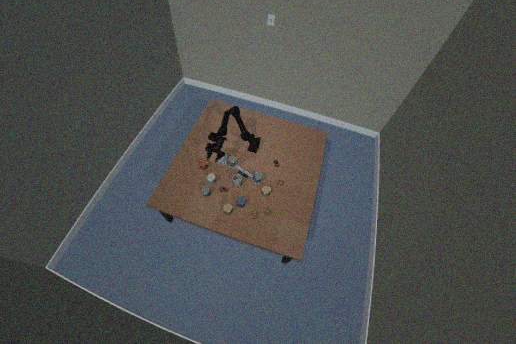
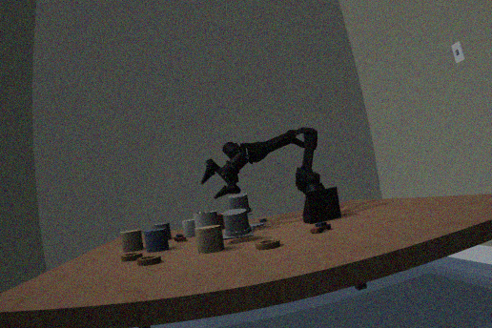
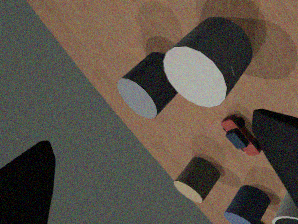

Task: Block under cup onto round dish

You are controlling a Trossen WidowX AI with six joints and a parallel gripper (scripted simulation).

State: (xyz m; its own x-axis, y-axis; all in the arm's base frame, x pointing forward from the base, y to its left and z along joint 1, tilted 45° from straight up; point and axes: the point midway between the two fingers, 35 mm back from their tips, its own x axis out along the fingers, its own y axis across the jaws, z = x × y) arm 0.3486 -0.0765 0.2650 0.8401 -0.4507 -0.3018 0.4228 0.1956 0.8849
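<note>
Two grey-blue cups stand on the balance (image 1: pixel 243 171): one cup (image 1: pixel 232 160) (image 2: pixel 238 202) on the end farther from the exterior camera, the other cup (image 1: pixel 258 176) (image 2: pixel 235 223) on the nearer end. No block shows. A pale blue flat patch (image 1: pixel 223 160), apparently the round dish, lies beside the farther cup, partly hidden by the gripper. My gripper (image 1: pixel 214 156) (image 2: pixel 211 190) (image 3: pixel 156 135) is open and empty, above the table beside the farther cup, tilted outward. The wrist view does not show the two balance cups.
An orange cup (image 1: pixel 203 163), a white cup (image 1: pixel 211 177) (image 3: pixel 195 76), a grey-blue cup (image 1: pixel 206 190) (image 3: pixel 137 98), a grey cup (image 1: pixel 237 180), a blue cup (image 1: pixel 241 201) (image 2: pixel 156 239) and yellowish cups (image 1: pixel 266 190) (image 1: pixel 228 208) stand around. A small red-and-blue object (image 3: pixel 241 137) and several low rings lie among them.
</note>
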